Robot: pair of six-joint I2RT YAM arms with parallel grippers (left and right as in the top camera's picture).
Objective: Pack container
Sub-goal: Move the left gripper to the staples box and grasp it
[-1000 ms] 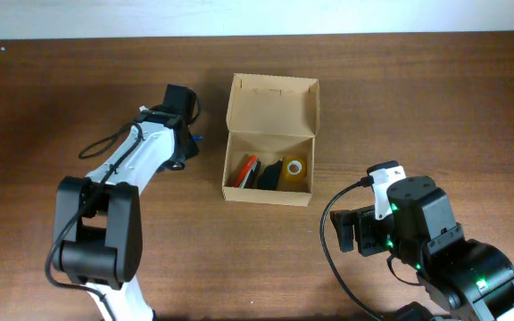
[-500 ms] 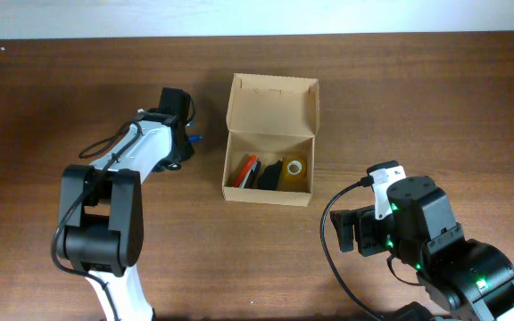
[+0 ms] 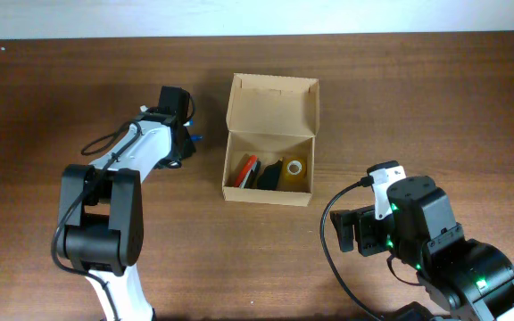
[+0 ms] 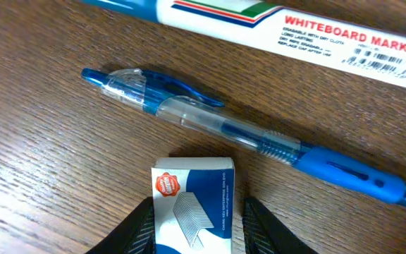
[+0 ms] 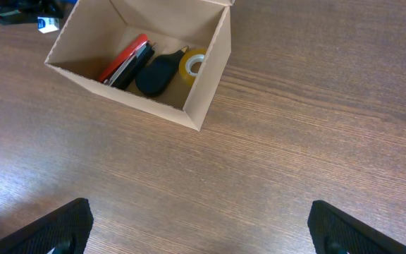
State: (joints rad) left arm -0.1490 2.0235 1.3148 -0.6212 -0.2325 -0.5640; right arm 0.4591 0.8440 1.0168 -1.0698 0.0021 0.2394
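I am holding the left gripper (image 4: 196, 229) low over the staple box (image 4: 192, 201), its jaws bracketing the carton's sides; I cannot tell whether they are pinching it. The blue pen (image 4: 245, 130) is lying just beyond, so a skewed squeeze is risking a nudged pen or a carton squirting loose. The container (image 3: 271, 109) is sitting open mid-table, well apart. The right gripper (image 5: 199, 229), jaws spread wide, is hovering near it.

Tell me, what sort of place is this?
Probably a robotics test bench set up like an office desk: a left arm and right arm stand at a wooden table, with a whiteboard marker, blue pen and staples box near a cardboard box.
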